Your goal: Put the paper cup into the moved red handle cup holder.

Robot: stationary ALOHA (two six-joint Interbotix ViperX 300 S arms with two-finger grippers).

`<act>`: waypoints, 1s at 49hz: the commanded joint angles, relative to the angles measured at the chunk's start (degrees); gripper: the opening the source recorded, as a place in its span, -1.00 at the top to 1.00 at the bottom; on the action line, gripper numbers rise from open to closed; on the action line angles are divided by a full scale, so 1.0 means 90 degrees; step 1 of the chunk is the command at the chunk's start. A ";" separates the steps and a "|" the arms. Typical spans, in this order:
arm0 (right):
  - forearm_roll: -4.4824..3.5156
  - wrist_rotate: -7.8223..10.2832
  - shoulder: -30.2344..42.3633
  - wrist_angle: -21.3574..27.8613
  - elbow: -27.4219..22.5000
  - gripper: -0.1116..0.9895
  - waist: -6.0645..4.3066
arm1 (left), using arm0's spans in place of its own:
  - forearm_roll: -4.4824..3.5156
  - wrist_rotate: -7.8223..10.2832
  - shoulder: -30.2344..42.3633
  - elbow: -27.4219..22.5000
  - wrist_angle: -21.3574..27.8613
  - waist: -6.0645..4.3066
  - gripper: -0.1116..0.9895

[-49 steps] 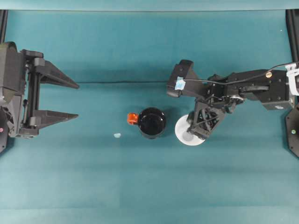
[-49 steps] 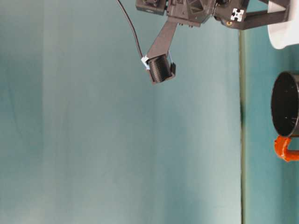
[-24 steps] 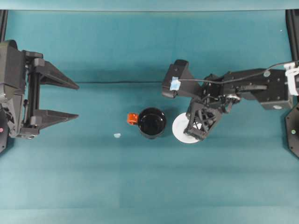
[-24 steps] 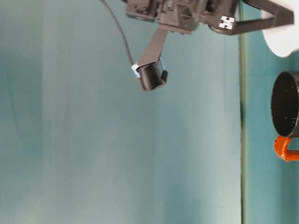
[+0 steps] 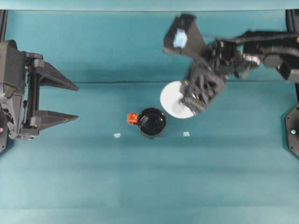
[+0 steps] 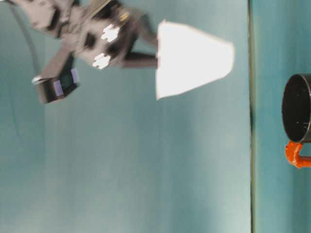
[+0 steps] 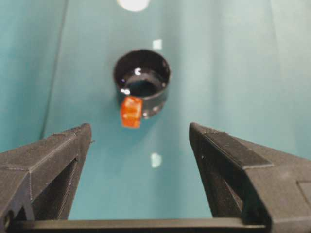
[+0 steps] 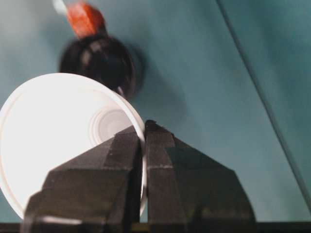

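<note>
The white paper cup (image 5: 174, 99) hangs in the air, tilted, just behind and right of the black red handle cup holder (image 5: 152, 122). My right gripper (image 5: 188, 100) is shut on the cup's rim, one finger inside the cup (image 8: 63, 131) and one outside. In the table-level view the cup (image 6: 192, 60) is well above the table, clear of the holder (image 6: 297, 114). The holder's red handle (image 5: 132, 118) points left. My left gripper (image 5: 77, 101) is open at the far left, facing the holder (image 7: 142, 82) with nothing between its fingers.
Two small pale scraps (image 5: 117, 135) lie on the teal table, one left of the holder and one right of it (image 5: 186, 134). A seam (image 5: 112, 82) runs across the table behind the holder.
My right gripper has lifted the paper cup off the table and carried it up and back, slightly left. A small scrap now shows where the cup stood. The left arm has not moved.
</note>
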 commanded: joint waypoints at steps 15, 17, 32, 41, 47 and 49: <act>-0.0020 0.0020 0.0850 -0.0771 -0.0400 0.99 0.0176 | 0.0010 -0.0020 0.0000 -0.0078 -0.0059 -0.0020 -0.82; -0.0020 0.0020 0.0928 -0.0869 -0.0381 0.99 0.0205 | 0.0010 -0.0020 0.0000 -0.0078 -0.0059 -0.0020 -0.82; -0.0029 0.0010 0.1533 -0.1641 0.0078 0.99 0.0469 | 0.0010 -0.0039 0.0000 -0.0078 -0.0059 -0.0020 -0.82; -0.0049 0.0010 0.1602 -0.1875 0.0293 0.99 0.0508 | 0.0010 -0.0039 0.0000 -0.0078 -0.0059 -0.0020 -0.82; -0.0107 0.0020 0.1611 -0.2031 0.0352 0.99 0.0508 | 0.0010 -0.0039 0.0000 -0.0078 -0.0059 -0.0020 -0.82; -0.0137 0.0020 0.1621 -0.2051 0.0371 0.99 0.0508 | 0.0010 -0.0039 0.0000 -0.0078 -0.0059 -0.0020 -0.82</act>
